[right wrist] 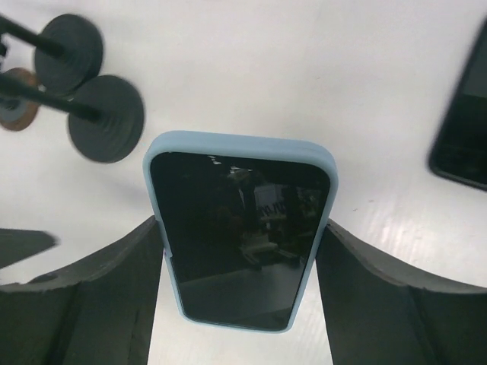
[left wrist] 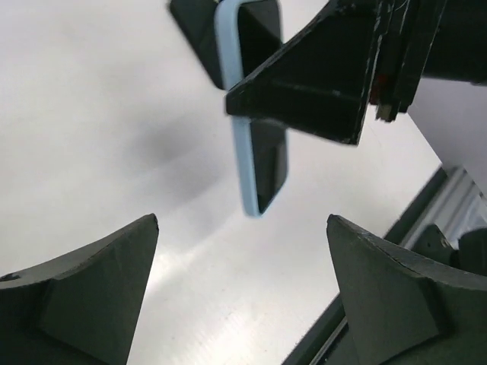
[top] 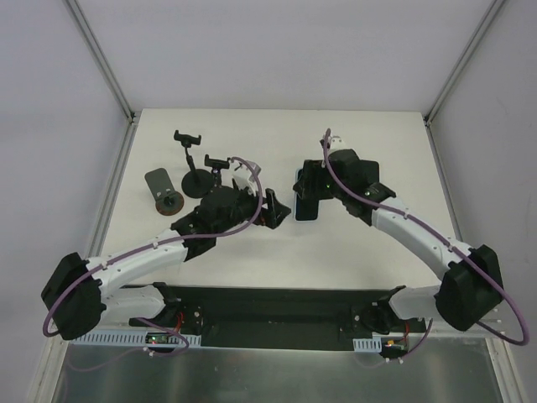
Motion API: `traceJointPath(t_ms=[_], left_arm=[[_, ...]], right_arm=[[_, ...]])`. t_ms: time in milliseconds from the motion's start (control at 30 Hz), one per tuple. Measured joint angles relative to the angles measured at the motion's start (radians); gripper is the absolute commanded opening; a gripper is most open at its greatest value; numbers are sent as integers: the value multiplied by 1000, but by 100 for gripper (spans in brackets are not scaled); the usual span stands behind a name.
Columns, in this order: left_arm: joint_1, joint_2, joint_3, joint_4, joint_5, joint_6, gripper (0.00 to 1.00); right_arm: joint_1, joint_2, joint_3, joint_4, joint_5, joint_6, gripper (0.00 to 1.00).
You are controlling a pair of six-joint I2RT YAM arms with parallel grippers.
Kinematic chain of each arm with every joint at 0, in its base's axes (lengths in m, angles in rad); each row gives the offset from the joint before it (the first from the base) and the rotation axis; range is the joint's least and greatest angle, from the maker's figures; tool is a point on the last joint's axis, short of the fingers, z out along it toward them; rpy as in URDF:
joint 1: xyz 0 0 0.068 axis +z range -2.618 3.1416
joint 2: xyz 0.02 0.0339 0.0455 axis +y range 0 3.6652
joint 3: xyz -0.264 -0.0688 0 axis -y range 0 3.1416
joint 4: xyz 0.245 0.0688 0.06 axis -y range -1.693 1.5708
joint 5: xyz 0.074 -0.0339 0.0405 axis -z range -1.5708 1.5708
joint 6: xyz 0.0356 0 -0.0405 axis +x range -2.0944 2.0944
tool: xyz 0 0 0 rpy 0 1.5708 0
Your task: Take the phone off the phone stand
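The phone (right wrist: 240, 236), dark-screened in a light blue case, sits between the fingers of my right gripper (right wrist: 242, 224), which is shut on its two long sides. In the top view the right gripper (top: 309, 197) holds the phone (top: 306, 208) at mid-table, well to the right of the stands. Two black phone stands (top: 191, 159) (top: 215, 166) stand upright at the back left, their clamps empty. My left gripper (top: 273, 210) is open and empty, just left of the phone. In the left wrist view its jaws (left wrist: 242, 220) stand wide apart, with the phone (left wrist: 255, 163) seen edge-on beyond them.
A third stand with a brownish base and a grey plate (top: 164, 193) sits left of the black stands. A second dark phone (right wrist: 463, 129) lies on the table at the right edge of the right wrist view. The round stand bases (right wrist: 106, 118) show there at the upper left.
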Motion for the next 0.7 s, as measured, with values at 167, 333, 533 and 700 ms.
traceJointPath(t_ms=[167,333,533,700], left_arm=[[102,-101,52,-231,-55,14,99],[257,-237,90,-484,-85,32,99],[380,-386,168,-755,-133,98,99],[381,-515,213,-861,-261,197,99]], right_arm=[[-104,168,192,-112,8,-71,22],[-180,357,359,-188,12,-115,22],[-230,611,579,-302,34,-179,22],[-239,776,738,-359,53,-214,22]])
